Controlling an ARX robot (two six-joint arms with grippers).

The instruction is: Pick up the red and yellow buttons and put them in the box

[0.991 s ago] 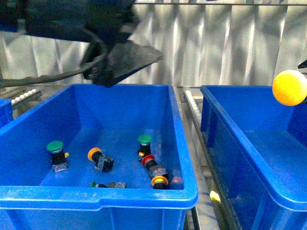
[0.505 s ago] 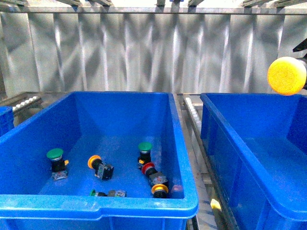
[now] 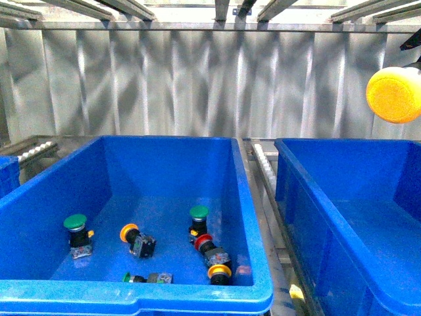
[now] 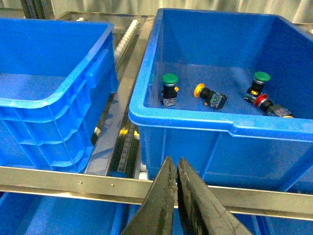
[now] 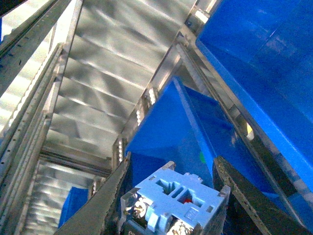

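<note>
My right gripper is shut on the yellow button; its pale terminal block sits between the two dark fingers. In the front view the yellow cap hangs at the far right edge, high above the right-hand blue box, whose visible part holds nothing. The middle blue bin holds a red button and two yellow buttons. My left gripper is shut and empty, low in front of that bin's near wall. The red button and a yellow one show there too.
Green-capped buttons lie among the others in the middle bin, and a small green one lies near its front wall. A third blue bin stands to the left. Roller track runs between bins. A metal rail crosses in front.
The dark left arm that covered the front view's upper left one second ago is gone from that view. The yellow button has risen higher above the right box's rim.
</note>
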